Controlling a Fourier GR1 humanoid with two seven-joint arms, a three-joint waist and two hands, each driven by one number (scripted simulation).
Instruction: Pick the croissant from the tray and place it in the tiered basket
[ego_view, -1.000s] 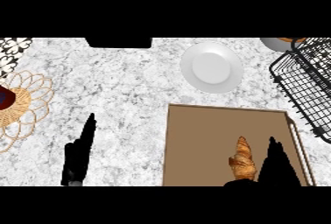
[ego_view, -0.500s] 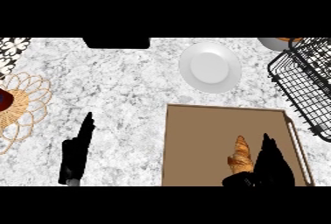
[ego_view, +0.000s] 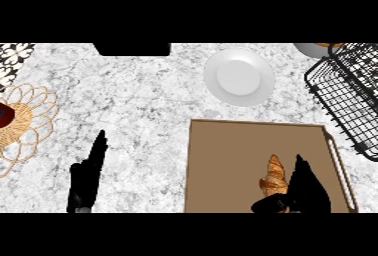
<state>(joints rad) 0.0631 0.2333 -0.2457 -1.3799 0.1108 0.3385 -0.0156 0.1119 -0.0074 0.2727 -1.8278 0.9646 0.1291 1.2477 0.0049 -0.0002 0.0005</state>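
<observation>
- We see the croissant (ego_view: 272, 177) lying on the brown tray (ego_view: 229, 150), in the tray's near right part, its pointed end aimed away from us.
- Our right hand (ego_view: 303, 192) sits just beside the croissant on its right, fingers stretched forward along it and the thumb reaching in under its near end. We judge the hand open; nothing is lifted, and we cannot tell whether the fingers touch the pastry.
- Our left hand (ego_view: 87, 175) rests on the marble counter (ego_view: 148, 100) well to the left of the tray, fingers straight, holding nothing.
- The black wire basket (ego_view: 347, 95) stands at the right edge of the view, beyond the tray's far right corner, with no croissant in the part we can see.
- A white plate (ego_view: 238, 77) sits beyond the tray and a woven mat (ego_view: 26, 120) at the far left.
- So we judge the task barely begun: the grasp is not yet closed, and the lift, the carry to the basket and the release are all left.
</observation>
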